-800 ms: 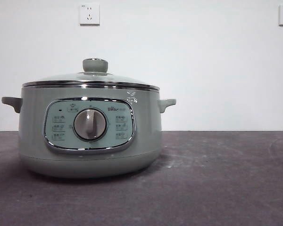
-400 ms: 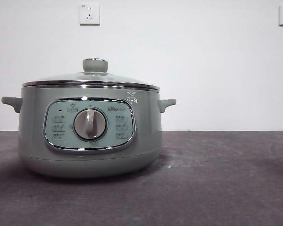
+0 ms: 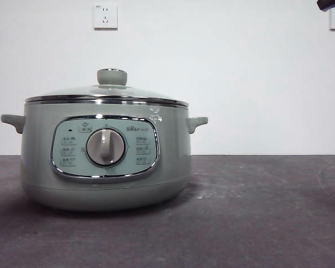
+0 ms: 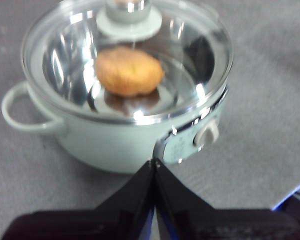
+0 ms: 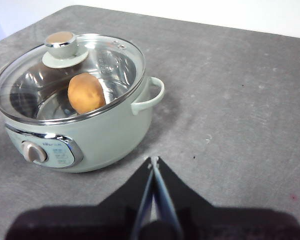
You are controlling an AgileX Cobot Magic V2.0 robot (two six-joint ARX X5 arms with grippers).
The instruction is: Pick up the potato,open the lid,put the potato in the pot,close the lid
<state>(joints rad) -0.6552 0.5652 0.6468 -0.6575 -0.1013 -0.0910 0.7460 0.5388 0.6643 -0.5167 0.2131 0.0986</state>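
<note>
Front view: dark grey table (image 3: 257, 223) nearest, with the wide pale sage-green electric pot (image 3: 105, 151) standing on it left of centre. Chrome-framed control panel (image 3: 105, 148) with grey dial (image 3: 105, 147) faces the camera. Shallow domed glass lid with chrome rim (image 3: 106, 95) sits flat on the pot's rim, pale-green knob (image 3: 112, 77) upright on top. One small side handle on each flank. Behind: white wall (image 3: 240, 84) with two wall sockets (image 3: 105, 17) high up. A black arm tip shows at the top right corner, another dark sliver at the left edge; which arm each belongs to isn't clear from this view.

Left wrist view: left gripper (image 4: 154, 162) clenched, tips touching, holding nothing, hovering above the table just beside the pot on its panel side. Oval orange-brown potato (image 4: 129, 71) visible through the glass, lying on the pot's shiny inner floor.

Right wrist view: right gripper (image 5: 153, 161) also pinched together and empty, above bare table, apart from the pot, on the side of one handle. Potato inside, lid seated.
</note>
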